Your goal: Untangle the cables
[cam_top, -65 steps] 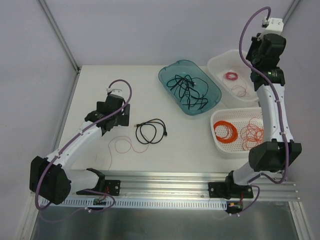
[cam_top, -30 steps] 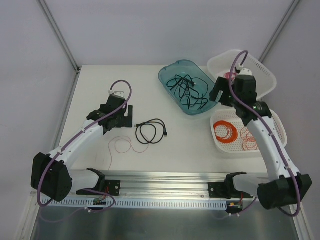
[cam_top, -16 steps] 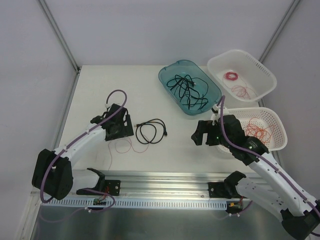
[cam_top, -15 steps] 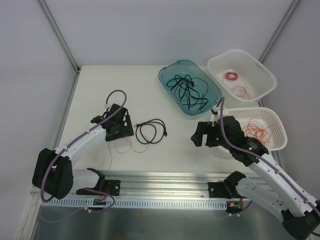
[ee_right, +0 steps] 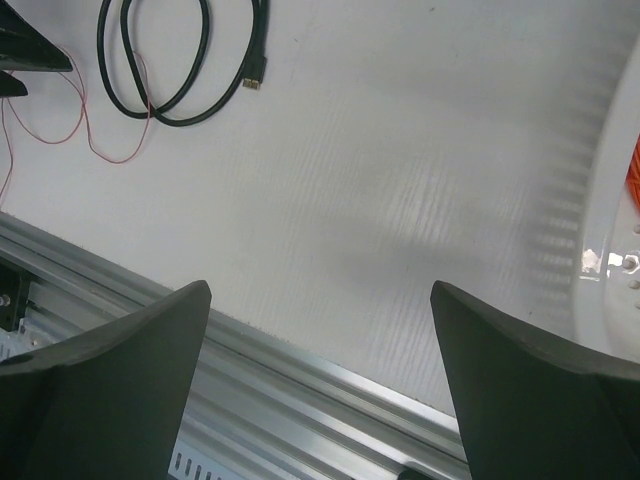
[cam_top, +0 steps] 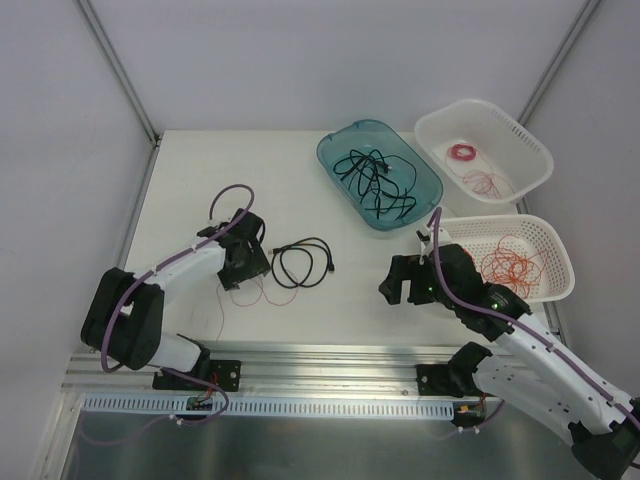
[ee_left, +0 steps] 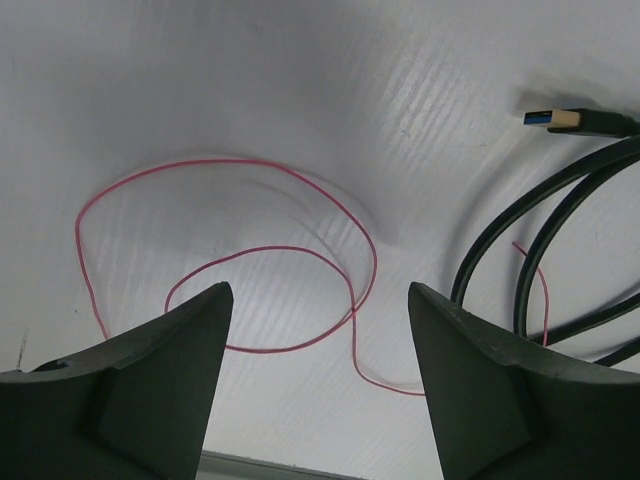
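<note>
Left wrist view: found the left claw [ee_left: 318, 290] low over the worktop [ee_left: 300, 80], fingers spread, nothing pinched. Saw between them a slack double loop of red wire [ee_left: 262, 249], lying flat. Noted the black cord [ee_left: 505, 215] just to the right, doubled, its plug [ee_left: 565, 120] pointing left. Picked out a short red run among the black strands; could not tell whether over or under.

From the top external view, placed both at the left front of the worktop, overlapping at one edge. Placed them well apart from the blue tray [cam_top: 335, 150] with its black tangle [cam_top: 375, 180], and from the far basket [cam_top: 480, 103] and near basket [cam_top: 520, 220], each holding more red wire.

From the right wrist view, found the right claw [ee_right: 320, 287] wide open and empty above bare worktop near the front rail [ee_right: 300, 370], with cord and wire off at the top left.

Judged several ways to fail from here:
- Could close on nothing, with so thin a wire lying flat and slipping under the pads.
- Could scrape the worktop if lowered further.
- Could pinch both strands of the loop together and pull a knot tight.
- Could drag the cord along on lifting, if the red run were hooked round it.
- Could nudge the near basket with the right arm, which sat close beside it.
</note>
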{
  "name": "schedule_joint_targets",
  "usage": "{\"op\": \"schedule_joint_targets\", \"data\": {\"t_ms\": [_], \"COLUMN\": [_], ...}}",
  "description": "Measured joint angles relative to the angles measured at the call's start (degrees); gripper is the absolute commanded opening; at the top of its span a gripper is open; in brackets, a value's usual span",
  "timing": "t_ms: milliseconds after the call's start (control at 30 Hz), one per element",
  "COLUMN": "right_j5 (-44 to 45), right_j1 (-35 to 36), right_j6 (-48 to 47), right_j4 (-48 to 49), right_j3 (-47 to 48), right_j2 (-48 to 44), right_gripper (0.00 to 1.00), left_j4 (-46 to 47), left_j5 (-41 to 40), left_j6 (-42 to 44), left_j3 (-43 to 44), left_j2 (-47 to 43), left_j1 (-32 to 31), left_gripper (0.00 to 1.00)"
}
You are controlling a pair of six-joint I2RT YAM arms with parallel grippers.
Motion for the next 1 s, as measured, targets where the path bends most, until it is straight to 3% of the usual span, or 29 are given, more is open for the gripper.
{"op": "schedule_joint_targets", "data": {"t_ms": [367, 500, 600, 867, 1000], "right_j5": [0.00, 0.02, 0.02, 0.02, 0.02], "right_j1": [0.13, 0.13, 0.13, 0.13, 0.13], "right_j6": [-0.02, -0.07, -0.15, -0.24, -0.24], "right_j4": [0.94, 1.14, 1.18, 1.42, 1.62], "right_j3": [-2.01, -2.01, -2.01, -2.27, -2.45], "right_j2": [-0.66, -0.90, -1.07, -1.55, -1.55], "right_gripper": [0.97, 0.97, 0.97, 0.97, 0.97], "left_j4": [0.00, -0.66, -1.16, -0.57, -0.09], "left_j5": [-0.46, -1.09, -1.57, -1.55, -1.62], "left_j6": [-4.28, -4.92, -5.38, -6.45, -6.67], "left_j3": [2.40, 3.63, 3.85, 4.52, 4.57], "left_j2": [7.32, 9.16, 9.46, 10.45, 10.47], "left_j1": [-0.72, -0.72, -0.72, -0.74, -0.76], "left_gripper": [0.60, 0.51, 0.42, 0.03, 0.00]}}
